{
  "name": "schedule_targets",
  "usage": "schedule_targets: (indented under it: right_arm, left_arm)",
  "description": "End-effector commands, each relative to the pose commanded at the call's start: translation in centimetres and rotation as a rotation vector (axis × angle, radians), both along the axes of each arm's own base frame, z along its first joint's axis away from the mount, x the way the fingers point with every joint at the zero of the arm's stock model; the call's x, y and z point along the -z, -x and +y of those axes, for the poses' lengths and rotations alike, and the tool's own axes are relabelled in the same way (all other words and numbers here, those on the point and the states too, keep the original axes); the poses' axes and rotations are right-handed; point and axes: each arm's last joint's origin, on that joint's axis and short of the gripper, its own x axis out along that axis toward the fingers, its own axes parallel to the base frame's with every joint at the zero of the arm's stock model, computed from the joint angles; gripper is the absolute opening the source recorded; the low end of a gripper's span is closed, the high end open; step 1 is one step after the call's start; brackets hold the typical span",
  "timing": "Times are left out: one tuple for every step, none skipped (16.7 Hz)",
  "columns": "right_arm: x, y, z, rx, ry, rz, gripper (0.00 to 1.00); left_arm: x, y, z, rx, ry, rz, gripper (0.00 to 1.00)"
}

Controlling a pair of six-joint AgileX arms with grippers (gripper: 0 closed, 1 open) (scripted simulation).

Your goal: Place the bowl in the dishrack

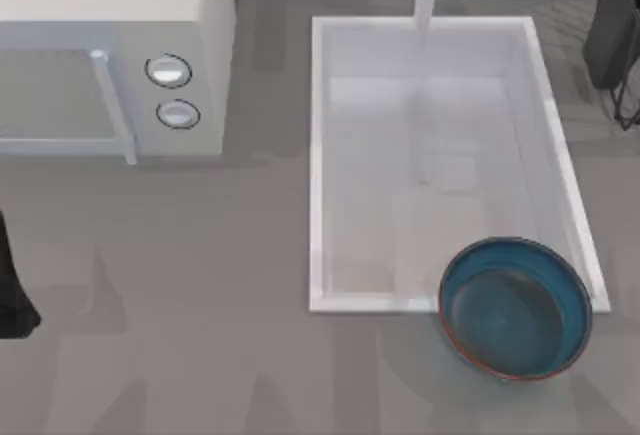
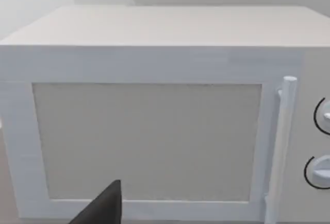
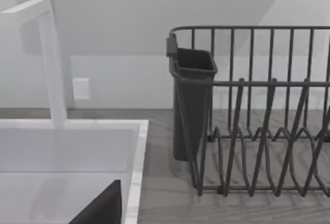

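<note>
Layout at the start of a bowl transfer, all places given relative to the white rectangular sink basin [image 1: 340,155]. To the left of the basin stands the white box-shaped microwave [image 1: 200,15] with two round knobs. Off the basin's far right corner sits the dishrack of thin dark wire rods [image 3: 268,147], a dark cutlery cup [image 3: 192,100] fixed at its basin-side end. The round, shallow bowl with glossy teal-blue inside and reddish-brown rim [image 1: 515,307] lies at the basin's near right corner; it appears to overlap the basin's rim, though whether it rests on that rim or on the counter just beside it cannot be told.

The left arm [image 1: 12,290] is parked well left of the basin, facing the microwave; the right arm [image 1: 612,25] is beside the rack. For neither gripper can it be told whether the fingers are apart or together.

Probable hazards:
- A thin, glossy rim invites a slipping pinch.
- A nudge could tip the bowl into the basin.
- On approach, the bowl could strike the cutlery cup or the rack's upright rods and fail to seat between them.
</note>
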Motion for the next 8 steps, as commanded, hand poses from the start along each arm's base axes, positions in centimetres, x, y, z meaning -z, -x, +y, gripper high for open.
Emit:
schedule_targets:
  right_arm:
    - [0.0,0.0,0.0,0.000,0.000,0.000,1.00]
    - [0.0,0.0,0.0,0.000,0.000,0.001,1.00]
    - [-0.2,0.0,0.0,-0.003,-0.004,0.012,1.00]
    - [-0.5,0.0,0.1,-0.009,-0.010,0.033,1.00]
    - [-1.1,0.0,0.2,-0.017,-0.020,0.064,1.00]
    - [-1.7,-0.1,0.4,-0.028,-0.031,0.104,1.00]
    - [-2.5,-0.3,0.6,-0.040,-0.043,0.154,1.00]
    - [-3.3,-0.5,0.8,-0.053,-0.057,0.216,1.00]
  left_arm:
    - [0.0,0.0,0.0,0.000,0.000,0.000,1.00]
    - [0.0,0.0,0.0,0.000,0.000,0.000,1.00]
    - [0.0,0.0,0.0,0.000,0.000,0.000,1.00]
    - [0.0,0.0,0.0,0.000,0.000,0.000,1.00]
    - [0.0,0.0,0.0,0.000,0.000,0.000,1.00]
    - [0.0,0.0,0.0,0.000,0.000,0.000,1.00]
    - [0.0,0.0,0.0,0.000,0.000,0.000,1.00]
    - [0.0,0.0,0.0,0.000,0.000,0.000,1.00]
